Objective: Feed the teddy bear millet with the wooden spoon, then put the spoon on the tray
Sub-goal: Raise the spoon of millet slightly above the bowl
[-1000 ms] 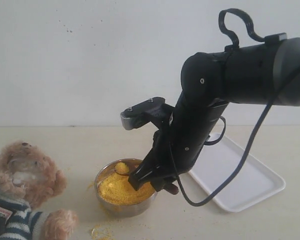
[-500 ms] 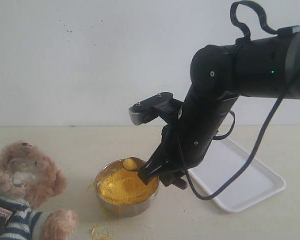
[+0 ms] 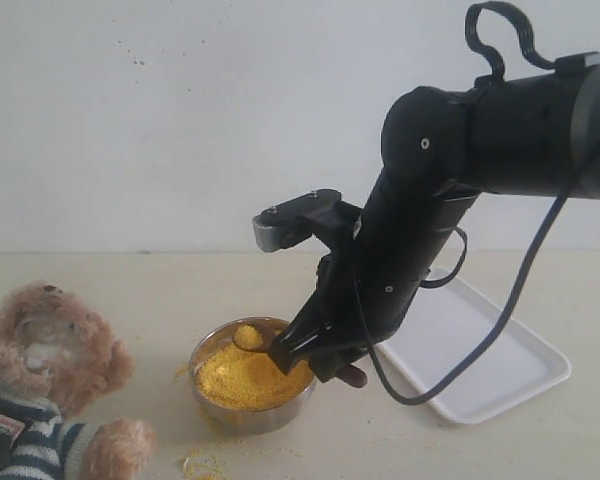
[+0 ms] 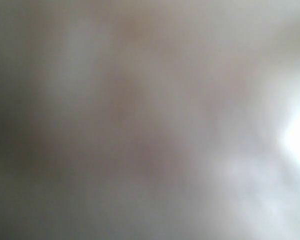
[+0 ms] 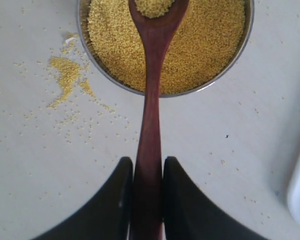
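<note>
Yellow millet (image 3: 242,382) fills the steel bowl (image 3: 248,414) in the middle of the table (image 3: 160,290) in the exterior view. The right gripper (image 3: 285,352) hangs just over the bowl's right rim, clamped on the wooden spoon (image 3: 248,337). The spoon's scoop carries a small heap of grain and sits just above the pile. I judge it is kept roughly level and over the bowl so that anything sliding off lands back inside. The teddy bear (image 3: 42,350) sits at the left edge, well apart from the bowl, so the feeding step is not yet done. The white tray (image 3: 485,365) lies to the right behind the arm, with nothing on it.

Nothing but a grey-brown blur fills the left wrist view. No object shows, and I cannot tell whether the left gripper stands apart or together.

From the right wrist view the grip itself is plain, which the exterior view hides behind the arm. Two black fingers (image 5: 121,192) press on either side of the handle near its end, and the spoon runs straight out to the bowl. The loaded scoop shows at the frame's edge. Scattered crumbs (image 5: 65,75) lie on the table beside the bowl, and a corner of the tray peeks in. The bear is missing here; only the exterior view shows how far the spoon has to travel.
</note>
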Controlling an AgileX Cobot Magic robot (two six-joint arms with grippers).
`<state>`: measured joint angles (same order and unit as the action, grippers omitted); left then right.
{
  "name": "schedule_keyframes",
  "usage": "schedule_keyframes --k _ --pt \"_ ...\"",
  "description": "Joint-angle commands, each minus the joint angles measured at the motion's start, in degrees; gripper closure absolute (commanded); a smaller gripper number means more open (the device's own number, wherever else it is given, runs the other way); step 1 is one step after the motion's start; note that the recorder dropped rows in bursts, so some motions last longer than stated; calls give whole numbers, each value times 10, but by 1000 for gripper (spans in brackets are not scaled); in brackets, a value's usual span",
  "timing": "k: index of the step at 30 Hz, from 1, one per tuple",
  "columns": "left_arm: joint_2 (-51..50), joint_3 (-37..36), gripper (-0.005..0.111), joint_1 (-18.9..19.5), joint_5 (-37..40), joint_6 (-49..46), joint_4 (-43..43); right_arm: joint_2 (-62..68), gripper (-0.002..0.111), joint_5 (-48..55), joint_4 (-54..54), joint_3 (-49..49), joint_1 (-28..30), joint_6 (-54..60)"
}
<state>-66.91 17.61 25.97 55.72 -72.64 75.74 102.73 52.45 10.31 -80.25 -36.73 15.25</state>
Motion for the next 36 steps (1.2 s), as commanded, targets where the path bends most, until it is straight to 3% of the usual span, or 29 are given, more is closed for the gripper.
schedule_keyframes --k 1,36 --pt "4 -1 103 1 5 -3 13 -8 108 -12 -6 14 2 3" --pt "4 -1 103 1 5 -3 13 -17 108 -24 -22 17 -5 -23"
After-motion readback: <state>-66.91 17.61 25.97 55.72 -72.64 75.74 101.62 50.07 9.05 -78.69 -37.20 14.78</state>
